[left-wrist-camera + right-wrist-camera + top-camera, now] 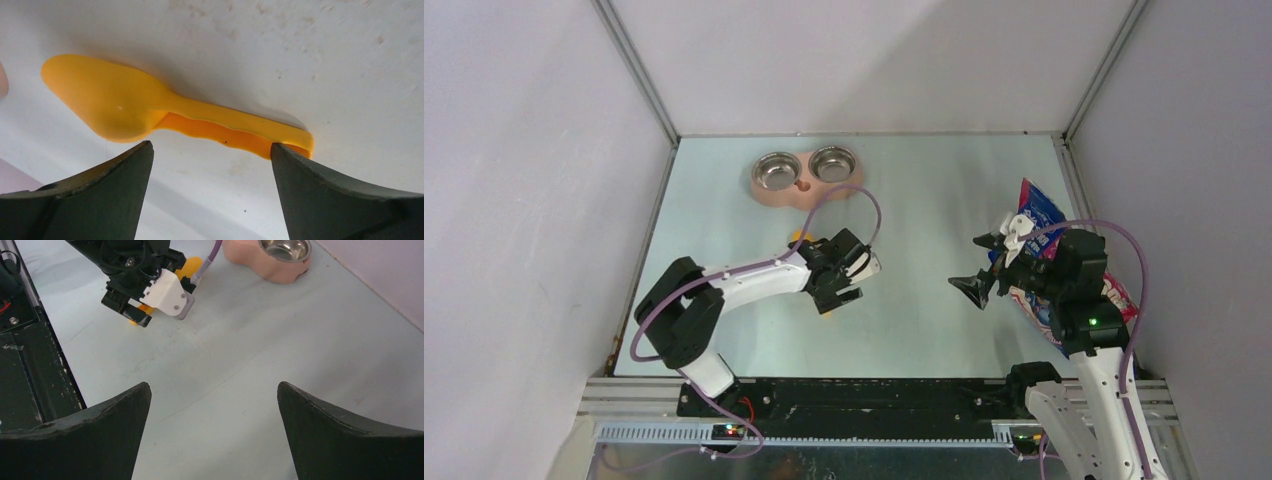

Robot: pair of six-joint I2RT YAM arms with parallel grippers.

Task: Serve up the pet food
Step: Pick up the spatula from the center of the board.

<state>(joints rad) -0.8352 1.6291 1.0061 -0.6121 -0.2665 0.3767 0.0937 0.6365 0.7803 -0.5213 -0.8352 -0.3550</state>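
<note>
The table point(914, 200) is pale and mostly bare. The largest task item on it is the cat food bag point(1042, 208), at the right side, right behind the right arm's wrist. We see glossy blue film with pink and white print. The arm covers most of the bag, so we cannot tell whether its top is open.

We judge it a soft, slick pouch of modest weight. It will crumple under the fingers, and its load will shift when it is tipped. The flat upper edge, where the film lies doubled, looks the safest place to pinch it.

The right gripper point(213, 386) hangs over bare table with its jaws spread wide and nothing between them.

At the far edge sits the pink twin-bowl feeder point(805, 190). Both of its steel bowls look empty.

Near the middle of the table the left gripper point(211, 150) is low over the yellow scoop point(165, 107). Its jaws are spread along the length of the handle and have not clamped it. The scoop lies flat on the table and looks stiff and light.

We see no kibble anywhere, so we take it to be inside the bag. Such pellets are hard, dry and loose and roll easily, so they are best poured or scooped, never pinched.
</note>
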